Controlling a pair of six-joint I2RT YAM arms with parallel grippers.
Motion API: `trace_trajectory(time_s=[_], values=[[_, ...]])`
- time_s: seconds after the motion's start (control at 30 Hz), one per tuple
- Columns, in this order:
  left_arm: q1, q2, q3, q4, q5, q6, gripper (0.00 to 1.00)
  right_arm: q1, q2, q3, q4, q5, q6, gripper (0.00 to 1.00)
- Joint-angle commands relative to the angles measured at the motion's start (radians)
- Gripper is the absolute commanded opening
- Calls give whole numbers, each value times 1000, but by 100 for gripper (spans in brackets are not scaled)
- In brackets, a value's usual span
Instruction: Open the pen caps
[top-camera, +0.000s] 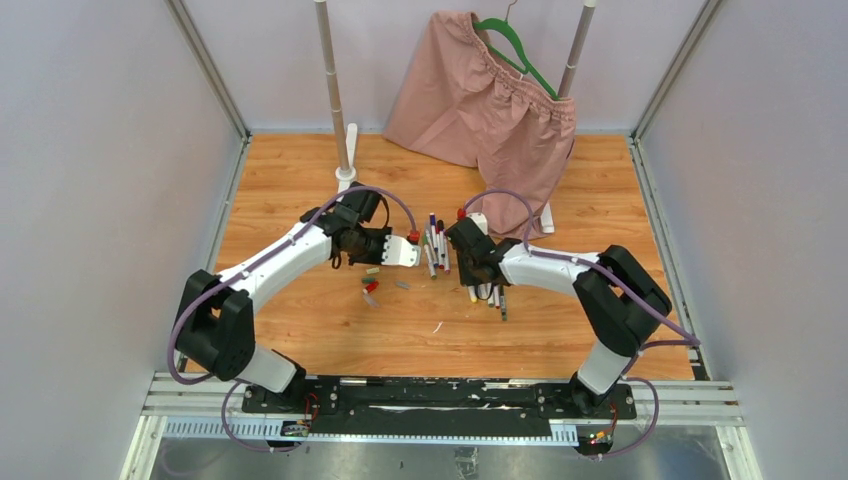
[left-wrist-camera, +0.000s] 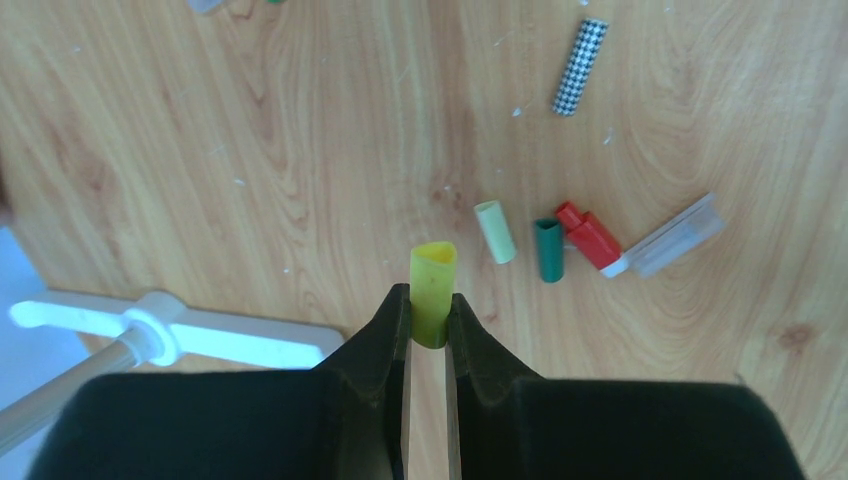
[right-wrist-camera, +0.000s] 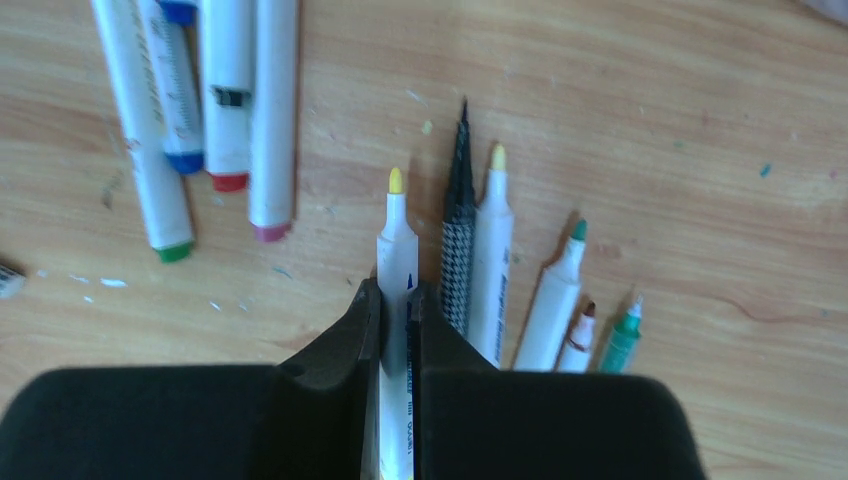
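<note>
My left gripper (left-wrist-camera: 430, 318) is shut on a yellow pen cap (left-wrist-camera: 433, 272) and holds it above the wood. Below it lie loose caps: pale yellow (left-wrist-camera: 496, 232), green (left-wrist-camera: 548, 250), red (left-wrist-camera: 588, 236), clear grey (left-wrist-camera: 672, 236) and houndstooth (left-wrist-camera: 580, 67). My right gripper (right-wrist-camera: 397, 305) is shut on a white pen with a bare yellow tip (right-wrist-camera: 396, 235). Several uncapped pens (right-wrist-camera: 491, 265) lie right of it. Capped pens (right-wrist-camera: 228, 90) lie at the upper left. From above, the left gripper (top-camera: 405, 254) and right gripper (top-camera: 468, 268) flank the pen row (top-camera: 436, 245).
Pink shorts (top-camera: 480, 100) hang on a green hanger from a rack at the back. One of the rack's white poles (top-camera: 333, 100) and its foot (left-wrist-camera: 180, 335) stand close behind my left gripper. Grey walls enclose the wooden table (top-camera: 300, 180).
</note>
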Motion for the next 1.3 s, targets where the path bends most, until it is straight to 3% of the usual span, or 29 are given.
trace_trajectory(time_s=[0.0,0.07,0.2,0.5,0.63,1.03,1.27], values=[[-4,8,-33,11,80,-36,6,-7,48,40,51,31,32,0],[-4,0,-57,29,95,-37,7,-7,58,46,53,31,38,0],[-5,-5,-92,71,113,-57,9,-8,40,28,61,52,63,12],[-32,42,-95,77,132,-92,23,-7,-24,-8,80,42,78,26],[-51,59,-95,82,123,-110,28,-9,-42,-12,75,38,79,27],[-60,64,-84,97,81,-158,29,-13,-134,-28,68,20,83,25],[17,38,2,31,168,-274,29,-32,-70,41,57,-6,39,25]])
